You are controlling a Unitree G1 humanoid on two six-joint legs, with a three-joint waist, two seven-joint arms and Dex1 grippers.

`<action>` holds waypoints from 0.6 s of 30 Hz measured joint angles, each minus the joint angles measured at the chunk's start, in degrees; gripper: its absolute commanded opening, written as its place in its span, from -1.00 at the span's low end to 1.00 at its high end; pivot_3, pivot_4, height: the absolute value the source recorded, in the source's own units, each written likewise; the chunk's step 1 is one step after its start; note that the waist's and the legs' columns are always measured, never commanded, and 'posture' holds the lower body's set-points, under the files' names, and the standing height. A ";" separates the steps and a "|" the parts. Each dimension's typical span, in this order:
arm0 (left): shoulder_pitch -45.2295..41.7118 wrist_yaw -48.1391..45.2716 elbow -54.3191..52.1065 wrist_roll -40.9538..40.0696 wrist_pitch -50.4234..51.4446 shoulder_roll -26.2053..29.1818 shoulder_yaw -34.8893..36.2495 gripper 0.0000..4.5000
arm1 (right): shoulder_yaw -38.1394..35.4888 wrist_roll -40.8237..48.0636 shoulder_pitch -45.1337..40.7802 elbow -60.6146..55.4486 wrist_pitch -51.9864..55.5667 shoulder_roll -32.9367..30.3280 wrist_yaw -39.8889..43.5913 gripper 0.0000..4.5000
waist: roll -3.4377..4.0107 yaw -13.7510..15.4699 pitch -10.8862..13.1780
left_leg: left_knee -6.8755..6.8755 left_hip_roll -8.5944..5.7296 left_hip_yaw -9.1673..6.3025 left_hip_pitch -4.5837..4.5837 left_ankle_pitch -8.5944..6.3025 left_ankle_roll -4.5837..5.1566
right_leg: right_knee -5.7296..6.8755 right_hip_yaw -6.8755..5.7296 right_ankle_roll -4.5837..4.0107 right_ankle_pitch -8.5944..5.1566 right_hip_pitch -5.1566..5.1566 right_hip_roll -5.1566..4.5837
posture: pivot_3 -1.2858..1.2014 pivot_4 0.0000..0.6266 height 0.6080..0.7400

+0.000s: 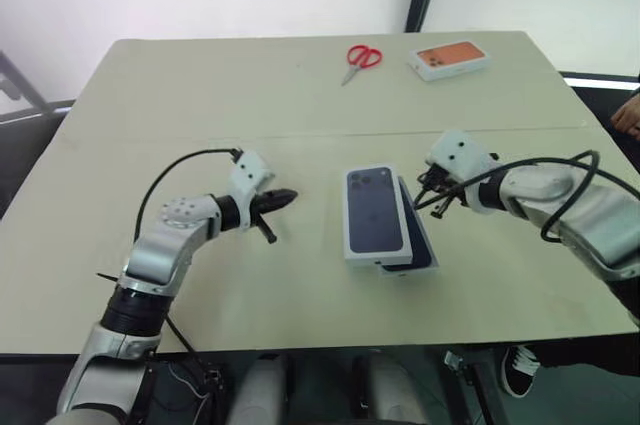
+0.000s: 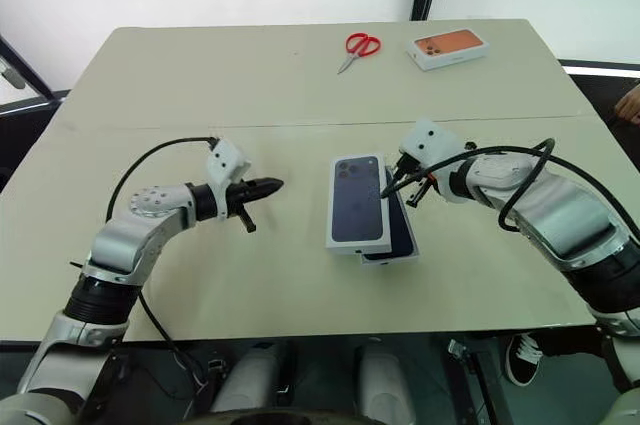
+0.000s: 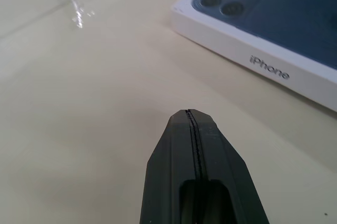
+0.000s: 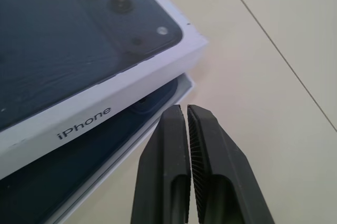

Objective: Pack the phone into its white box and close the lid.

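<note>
The lid (image 1: 374, 210), a white shell printed with a dark blue phone picture, sits askew over the white box (image 4: 158, 116) near the middle of the worktop (image 1: 300, 95), shifted toward the robot's left so that the base's right edge and near-right corner stick out from beneath it. In that uncovered strip the dark blue phone (image 1: 421, 241) shows, lying inside the base. Judgement: the phone is packed, so the first part of the task appears complete; the closing is not, since the lid rests crooked and has not dropped square over the base. What remains is to line the lid up with the base and press it down. The right tool (image 1: 432, 197) hangs just beside the lid's far-right corner with its two fingers brought together on nothing, apparently not in contact with the cardboard. The left tool (image 1: 284, 197) is likewise closed and empty, held apart from the lid on its left side, pointing toward it. Count: one lid, one base, one phone, two tools. At the far edge of the worktop lie one pair of red-handled scissors (image 1: 360, 58) and one white box printed with an orange phone (image 1: 448, 58), well apart from the work.
</note>
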 measured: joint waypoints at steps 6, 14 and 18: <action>-3.00 0.07 -0.15 0.29 1.23 -3.92 -3.70 -1.00 | 0.37 -7.38 1.22 -0.15 -2.48 1.70 4.58 -0.98 | 0.00 -0.22 0.00 | 0.01 0.00 0.01 0.00 0.00 -0.01 | 0.03 0.01 0.00 0.00 -0.02 0.00 | 0.03 -0.52 1.00; -4.13 0.54 0.51 0.46 3.51 -8.05 -5.66 -1.00 | -0.24 -12.62 3.92 -1.77 -2.55 4.30 7.46 -0.98 | 0.00 -0.25 0.00 | 0.01 0.00 0.00 0.01 0.01 -0.01 | 0.06 0.01 0.00 0.00 -0.03 0.02 | 0.03 -0.52 1.00; -4.19 0.04 0.49 0.52 4.26 -9.45 -7.81 -1.00 | -1.48 -13.84 5.26 -3.24 -1.94 4.76 8.56 -0.98 | 0.00 -0.09 0.00 | 0.04 -0.03 0.00 0.01 0.01 -0.02 | 0.04 0.01 0.00 0.00 0.02 -0.03 | 0.03 -0.52 1.00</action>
